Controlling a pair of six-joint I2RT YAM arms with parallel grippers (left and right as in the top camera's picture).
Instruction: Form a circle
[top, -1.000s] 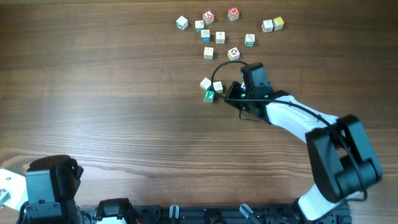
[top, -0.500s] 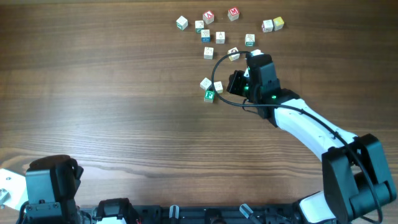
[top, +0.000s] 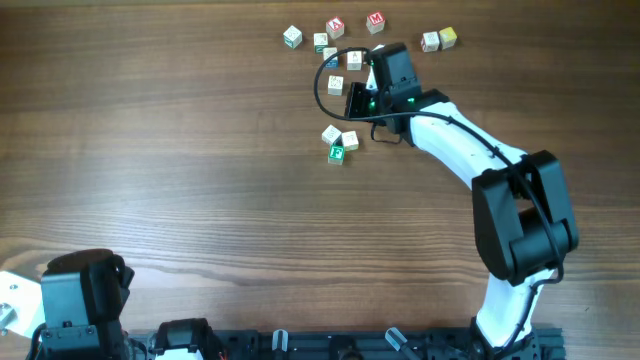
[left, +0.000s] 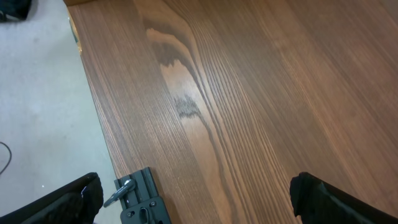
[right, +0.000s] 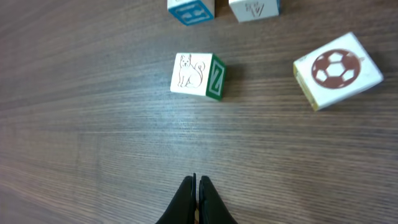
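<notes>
Right wrist: right gripper (right: 196, 194) is pressed together and empty, with the cat/Z cube (right: 198, 76) dead ahead and the soccer-ball cube (right: 337, 70) off to its right. Overhead: the circle (top: 344, 140), a tight three-cube cluster mid-table (top: 150, 180), sits just to the near-edge side of that gripper, so I'd say any cube gets pushed that way. The cubes have no long axis. Right arm is far nearer; left gripper (left: 199, 202) is spread wide at the near-left corner. A second ago the right gripper was beside the cluster's right side; it's since swung toward the far edge. Cluster unmoved.

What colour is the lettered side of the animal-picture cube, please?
Green on the animal-picture cube, clearest from the right wrist view.
</notes>
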